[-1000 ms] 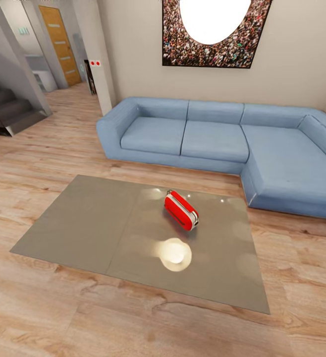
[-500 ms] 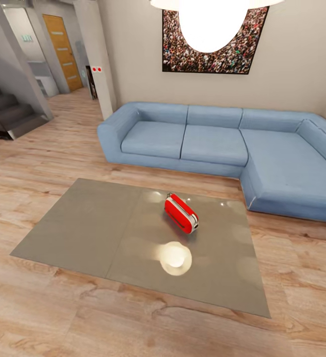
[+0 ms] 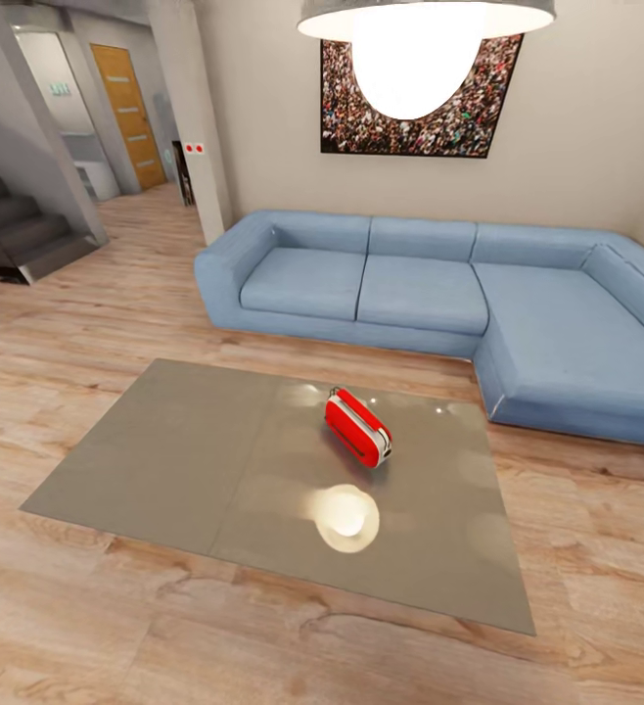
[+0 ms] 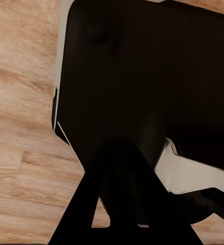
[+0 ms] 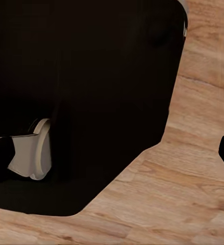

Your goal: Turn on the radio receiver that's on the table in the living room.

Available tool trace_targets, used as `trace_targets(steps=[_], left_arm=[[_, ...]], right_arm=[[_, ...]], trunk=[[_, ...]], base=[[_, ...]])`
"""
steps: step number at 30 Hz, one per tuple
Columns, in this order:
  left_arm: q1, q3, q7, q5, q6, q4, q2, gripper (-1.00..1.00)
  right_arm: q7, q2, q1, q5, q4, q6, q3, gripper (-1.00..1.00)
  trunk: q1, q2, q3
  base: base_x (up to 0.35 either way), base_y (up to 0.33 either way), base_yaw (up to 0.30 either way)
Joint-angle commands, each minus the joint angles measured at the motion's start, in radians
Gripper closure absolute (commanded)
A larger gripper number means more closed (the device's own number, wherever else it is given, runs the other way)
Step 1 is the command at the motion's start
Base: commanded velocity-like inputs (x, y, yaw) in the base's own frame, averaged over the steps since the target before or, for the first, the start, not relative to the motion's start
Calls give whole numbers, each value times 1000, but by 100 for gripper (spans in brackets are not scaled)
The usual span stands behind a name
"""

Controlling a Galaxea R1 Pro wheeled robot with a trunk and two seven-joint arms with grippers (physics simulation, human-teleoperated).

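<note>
The view has tipped upward since a moment ago, bringing more of the grey dome pendant lamp (image 3: 427,39) into sight, so the camera moved, not the furniture. Both arms hang low by the robot's dark base over the wood plank floor (image 4: 20,168); whether either gripper is spread or pressed together cannot be told. Ahead, the red radio receiver (image 3: 357,427) lies on the glossy table (image 3: 165,450), right of centre, untouched. Beyond is the blue sofa (image 3: 361,284).

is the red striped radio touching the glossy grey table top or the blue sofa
Touching the table, apart from the sofa. The head view shows the small red white-striped radio lying on the glossy grey-taupe table, with bare top and wood floor between it and the blue L-shaped sofa.
</note>
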Motion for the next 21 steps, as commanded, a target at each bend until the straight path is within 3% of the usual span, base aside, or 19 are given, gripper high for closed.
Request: trace_targets(steps=[1, 21], left_arm=[[5, 0, 0, 1, -7, 0, 0, 100], [12, -2, 0, -1, -34, -1, -2, 100]], right_arm=[[-3, 0, 3, -3, 0, -6, 0, -100], [-14, 0, 7, -7, 0, -19, 0, -100]], trunk=[[0, 0, 2], [0, 0, 34]], base=[[0, 0, 0], [0, 0, 0]])
